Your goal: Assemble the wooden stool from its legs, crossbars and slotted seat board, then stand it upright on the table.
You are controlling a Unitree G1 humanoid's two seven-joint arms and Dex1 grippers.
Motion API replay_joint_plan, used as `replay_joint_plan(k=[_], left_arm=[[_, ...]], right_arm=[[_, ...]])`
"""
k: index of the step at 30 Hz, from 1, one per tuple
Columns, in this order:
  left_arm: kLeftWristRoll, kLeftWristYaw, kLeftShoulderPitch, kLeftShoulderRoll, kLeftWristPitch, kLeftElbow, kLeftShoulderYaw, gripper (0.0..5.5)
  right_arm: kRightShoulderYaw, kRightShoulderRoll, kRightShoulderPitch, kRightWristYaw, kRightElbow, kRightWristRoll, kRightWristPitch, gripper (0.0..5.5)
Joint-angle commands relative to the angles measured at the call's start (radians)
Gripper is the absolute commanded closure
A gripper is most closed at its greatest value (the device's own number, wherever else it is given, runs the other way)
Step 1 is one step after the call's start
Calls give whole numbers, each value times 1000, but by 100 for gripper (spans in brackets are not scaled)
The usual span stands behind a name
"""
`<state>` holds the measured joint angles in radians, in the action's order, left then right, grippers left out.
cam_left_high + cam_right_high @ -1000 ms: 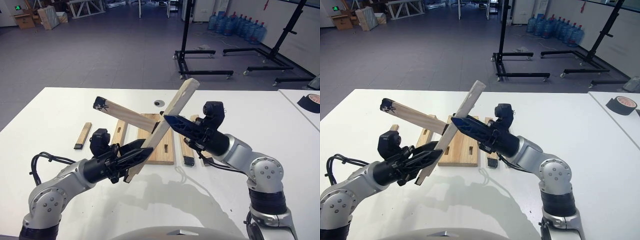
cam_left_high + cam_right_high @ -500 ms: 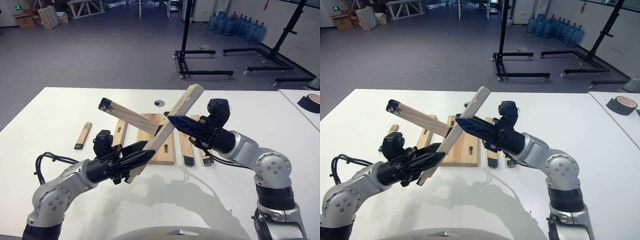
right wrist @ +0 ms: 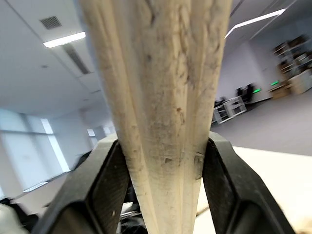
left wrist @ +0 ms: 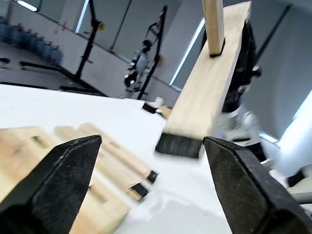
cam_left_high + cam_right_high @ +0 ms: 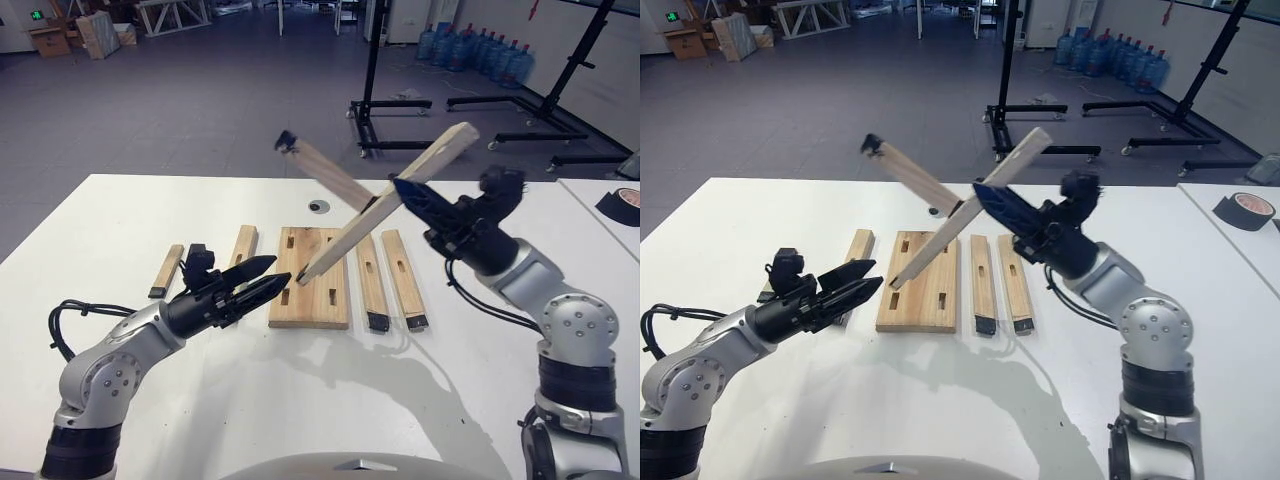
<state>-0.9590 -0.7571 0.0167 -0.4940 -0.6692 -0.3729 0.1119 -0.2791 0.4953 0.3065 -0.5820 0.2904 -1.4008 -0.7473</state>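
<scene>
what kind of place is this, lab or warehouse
Probably a big robotics lab or workshop hall: black wheeled frame stands on an open grey floor, water jugs stacked by the far wall, and a white worktable.

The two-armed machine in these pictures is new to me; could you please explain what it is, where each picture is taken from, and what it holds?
It is a humanoid robot with two arms, each ending in a two-finger gripper. Two pictures look down from its head; the other two come from cameras on its wrists. On the table lie a seat board, two slotted legs to its right and one leg and one short bar to its left. The right gripper is shut on a wooden cross of two joined pieces, raised above the board. The left gripper is open and empty, low over the table.
</scene>
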Motion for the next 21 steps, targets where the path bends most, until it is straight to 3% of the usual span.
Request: replay_joint_plan(k=[1, 6, 12, 21], left_arm=[[174, 4, -59, -31, 55, 65, -83, 168], [327, -62, -184, -35, 45, 196, -239, 168], [556, -166, -283, -148, 47, 300, -424, 168], [775, -268, -334, -207, 123, 328, -592, 168]], right_arm=[[-47, 35, 43, -30, -38, 66, 42, 346], [-21, 0, 86, -17, -57, 162, 88, 346], [-15, -44, 92, 12, -32, 188, 91, 346], [-18, -63, 80, 30, -15, 191, 84, 346]])
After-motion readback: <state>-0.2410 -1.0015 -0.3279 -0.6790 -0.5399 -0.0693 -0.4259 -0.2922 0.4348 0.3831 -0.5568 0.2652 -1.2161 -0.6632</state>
